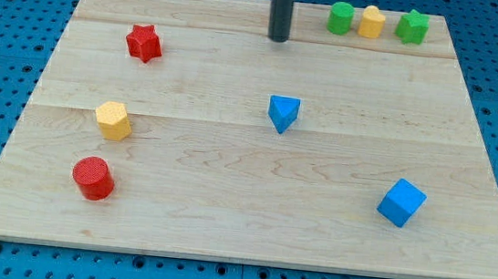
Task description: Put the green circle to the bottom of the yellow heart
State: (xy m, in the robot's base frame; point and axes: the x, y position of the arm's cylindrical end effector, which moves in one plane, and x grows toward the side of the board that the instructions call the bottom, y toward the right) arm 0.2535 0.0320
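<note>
Nothing done yet: green circle point(339, 18) sits just off the yellow heart point(372, 22) on its left, tip point(280, 38) further left. No claw here.

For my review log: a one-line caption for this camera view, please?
My tip rests near the board's top edge, left of the green circle, which sits beside the yellow heart.

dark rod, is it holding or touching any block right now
Nothing is held. My tip stands apart from every block, to the view's left of the green circle beside the yellow heart.
</note>
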